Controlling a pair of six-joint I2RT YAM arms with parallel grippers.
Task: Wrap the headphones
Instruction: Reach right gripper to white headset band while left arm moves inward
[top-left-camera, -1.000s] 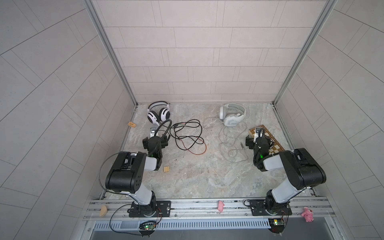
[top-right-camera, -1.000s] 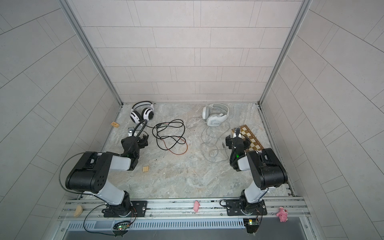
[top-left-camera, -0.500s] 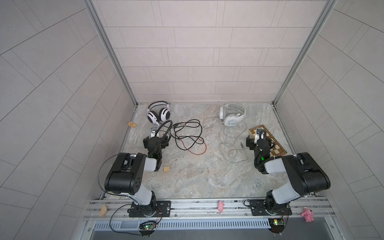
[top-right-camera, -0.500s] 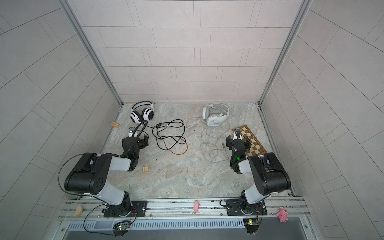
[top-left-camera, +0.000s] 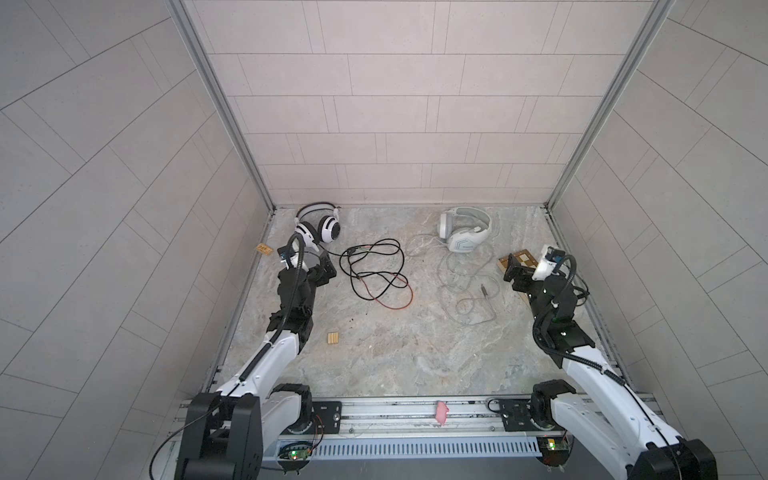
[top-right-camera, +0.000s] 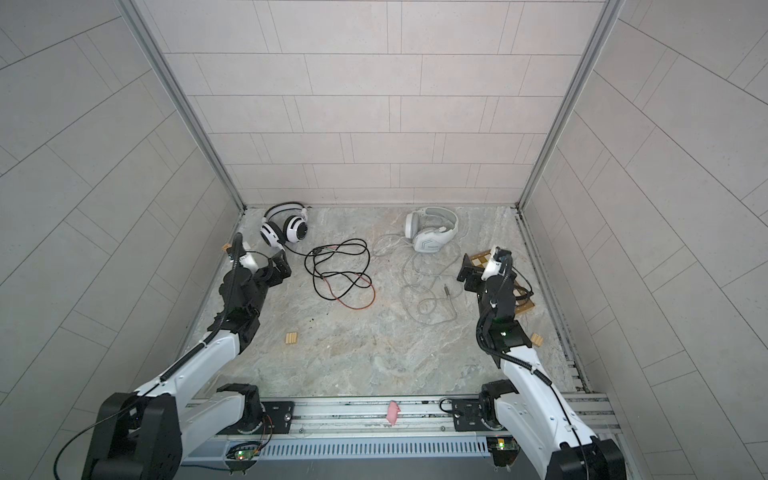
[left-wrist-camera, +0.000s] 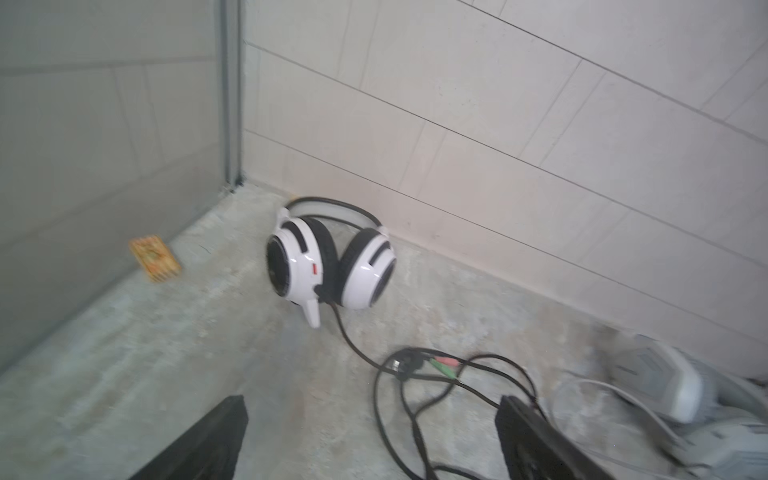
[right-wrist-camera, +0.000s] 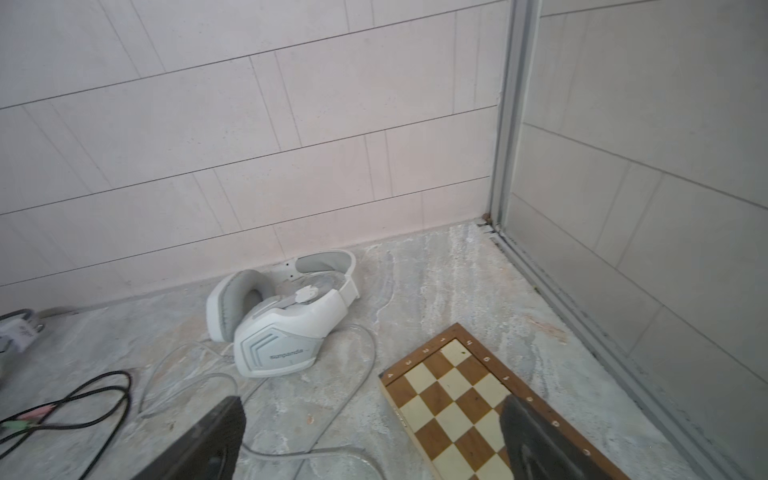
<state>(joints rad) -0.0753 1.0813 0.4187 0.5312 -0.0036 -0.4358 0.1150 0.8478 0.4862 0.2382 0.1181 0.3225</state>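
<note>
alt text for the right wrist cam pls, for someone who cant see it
A pale-grey headset lies on the marbled surface near the tiled wall, its whitish cable trailing loose toward the camera. The right gripper is open and empty in the foreground, and a chessboard lies beside the headset, partly behind one finger.

A grey marbled stone tabletop (top-left-camera: 395, 353) carries a white headset with black-striped round cups (top-left-camera: 320, 226), its looped black-red cable (top-left-camera: 374, 270), a pale-grey angular headset (top-left-camera: 463, 232) with loose whitish cable (top-left-camera: 465, 291), a brown-and-cream wooden chessboard (right-wrist-camera: 449, 399) and a small tan wooden block (top-left-camera: 333, 338)
</note>
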